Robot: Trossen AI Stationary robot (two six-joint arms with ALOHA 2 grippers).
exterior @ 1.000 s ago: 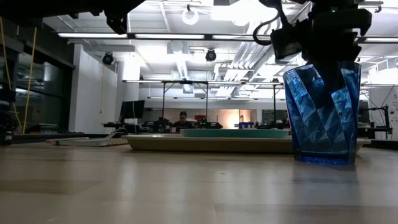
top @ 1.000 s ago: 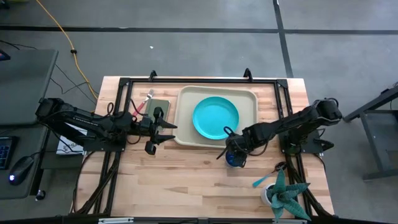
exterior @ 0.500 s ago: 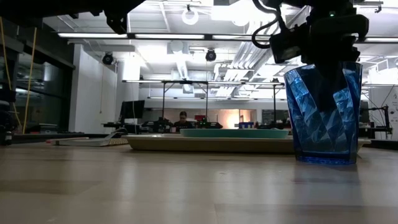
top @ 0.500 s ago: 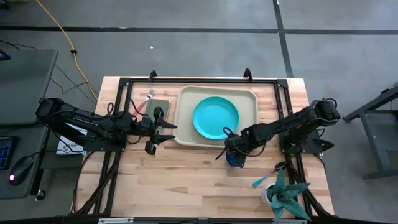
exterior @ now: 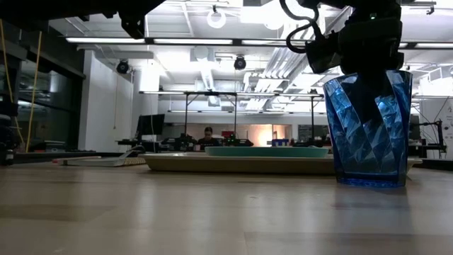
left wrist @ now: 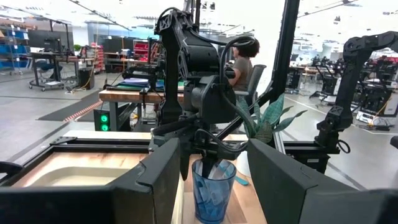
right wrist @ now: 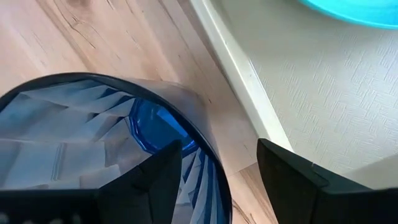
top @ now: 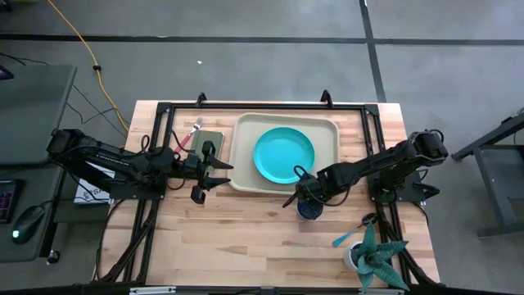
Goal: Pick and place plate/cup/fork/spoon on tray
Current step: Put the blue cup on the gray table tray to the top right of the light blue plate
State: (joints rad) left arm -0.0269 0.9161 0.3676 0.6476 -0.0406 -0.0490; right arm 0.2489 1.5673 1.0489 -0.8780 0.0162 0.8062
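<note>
The dark-blue cup [top: 308,211] stands upright on the table just off the tray's near rim [top: 270,191]. My right gripper [right wrist: 217,168] is open and comes down over it. One finger [right wrist: 149,177] is inside the cup and the other [right wrist: 298,180] is outside its wall [right wrist: 208,158]. The turquoise plate [top: 282,156] lies in the tray. The fork [top: 190,135] lies by the olive pad [top: 211,141]. The spoon [top: 348,238] lies near the plant. My left gripper [top: 214,176] is open and empty at the tray's left end.
A teal spiky plant [top: 377,258] stands at the near right corner, close to the spoon. A black frame [top: 372,147] runs around the table's edges. The bare wood in the middle near part of the table [top: 246,238] is free.
My right gripper has turned a little over the cup, with one finger staying inside it. The cup stands where it was.
</note>
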